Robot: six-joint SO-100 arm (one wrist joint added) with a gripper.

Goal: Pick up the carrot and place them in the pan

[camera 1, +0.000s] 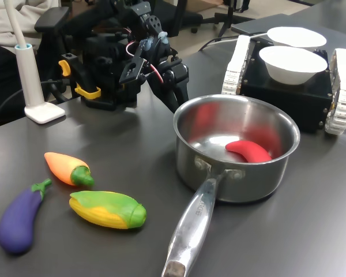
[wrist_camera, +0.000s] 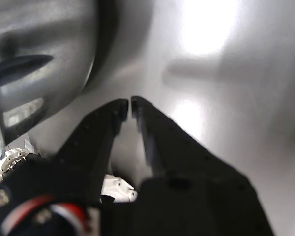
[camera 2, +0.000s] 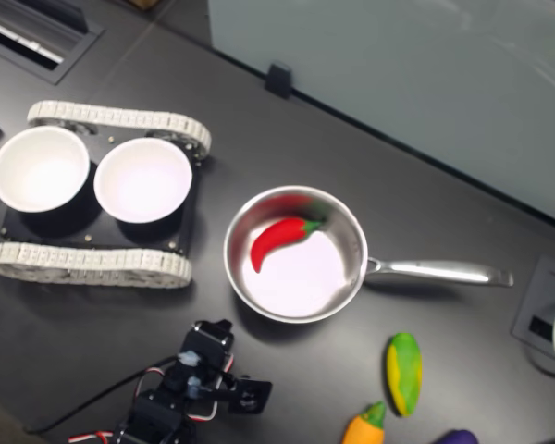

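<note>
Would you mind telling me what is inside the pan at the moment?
Inside the pan lies one red curved toy, resting on the bare steel bottom, seen in both exterior views. The carrot is not in it; it lies on the table beside the corn. Nothing else shows inside.

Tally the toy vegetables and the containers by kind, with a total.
Carrot: 1
Corn: 1
Eggplant: 1
Red chili, in the pan: 1
Pan: 1
White bowls: 2
Total: 7
</note>
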